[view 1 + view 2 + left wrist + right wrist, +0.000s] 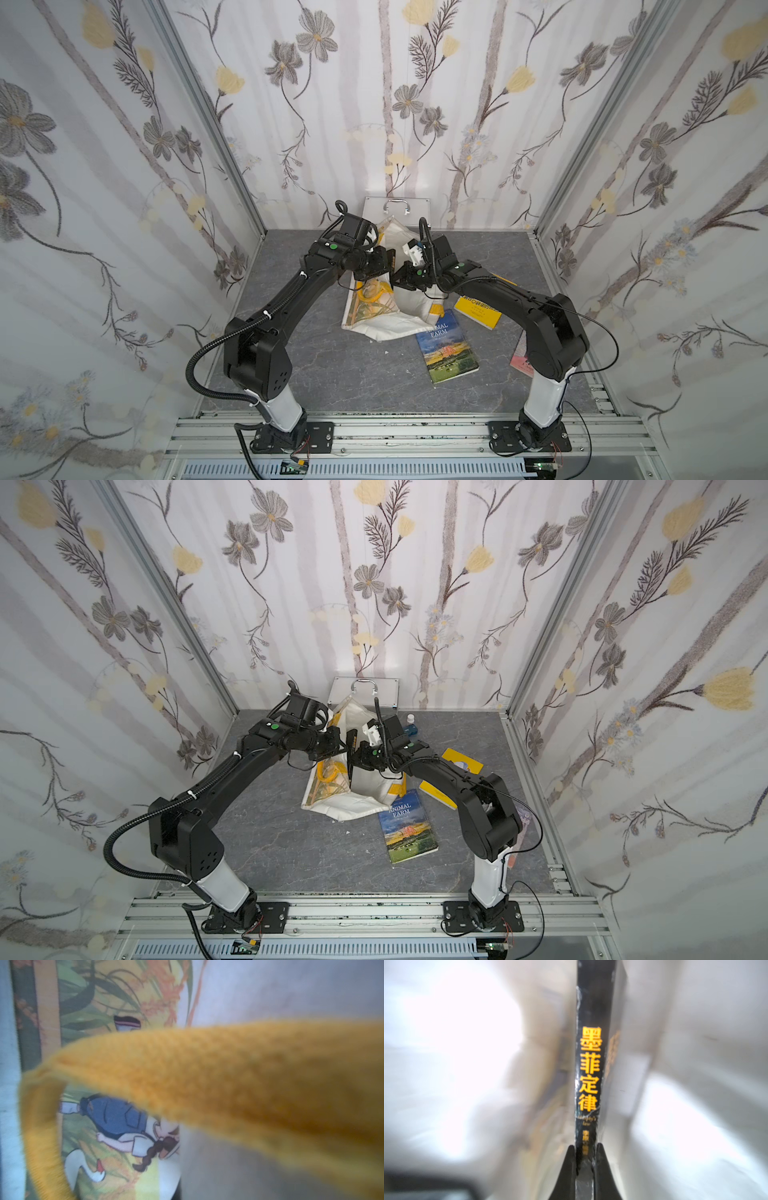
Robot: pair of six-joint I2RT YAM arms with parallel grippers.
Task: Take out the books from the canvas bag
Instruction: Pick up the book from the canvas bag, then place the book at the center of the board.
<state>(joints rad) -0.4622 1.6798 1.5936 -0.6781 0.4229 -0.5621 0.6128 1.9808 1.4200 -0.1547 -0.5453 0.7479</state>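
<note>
Flowered wallpaper closes in a grey marbled counter (332, 374), with a silver metal case (395, 212) standing against the back wall. The canvas bag (386, 320) sits slumped mid-counter in front of the case, its printed side facing the left arm. The left claw (386, 261) is clenched at the bag's upper rim; its wrist view is filled by a yellow-orange strap handle (207, 1074), and the fingers themselves are out of sight. The right claw (584, 1148) reaches into the bag's mouth and grasps the black book (588, 1068) by the foot of its spine, one finger on either side, the orange title running away from the camera between the bag's pale walls. Three books lie flat on the counter beside the bag on the right arm's side: "Animal Farm" (446, 349) just against the bag's corner, the yellow book (478, 311) beyond it, and the pinkish-red book (519, 357) half hidden under the right arm.
</note>
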